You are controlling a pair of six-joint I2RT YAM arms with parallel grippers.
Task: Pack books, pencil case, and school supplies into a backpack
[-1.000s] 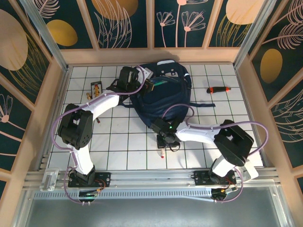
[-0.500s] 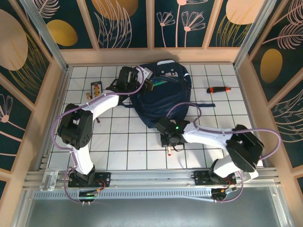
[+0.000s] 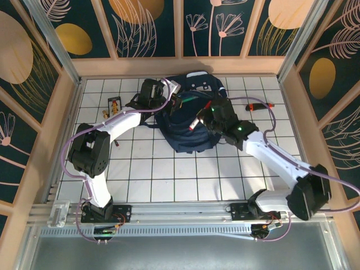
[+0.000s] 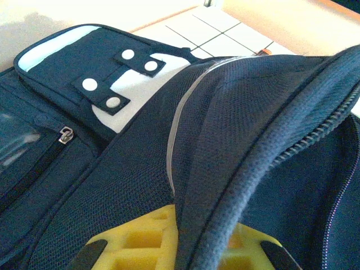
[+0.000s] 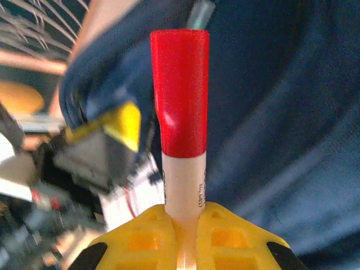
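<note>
the marker pen (image 5: 181,101) is clamped between the yellow fingers (image 5: 135,242) of the right gripper (image 3: 201,118), with its red cap pointing away from the wrist. it is held above the navy backpack (image 3: 190,140), probably over the open top, though the view from above is too small to be sure. the left gripper (image 4: 194,252) is closed on the zipper rim of the backpack, and the fabric is held up by it (a pale reflective strip runs along this flap). a red-and-black handled tool (image 3: 259,106) lies on the tiled table (image 3: 146,169) to the right of the backpack, and a small black card (image 3: 114,104) to the left.
</note>
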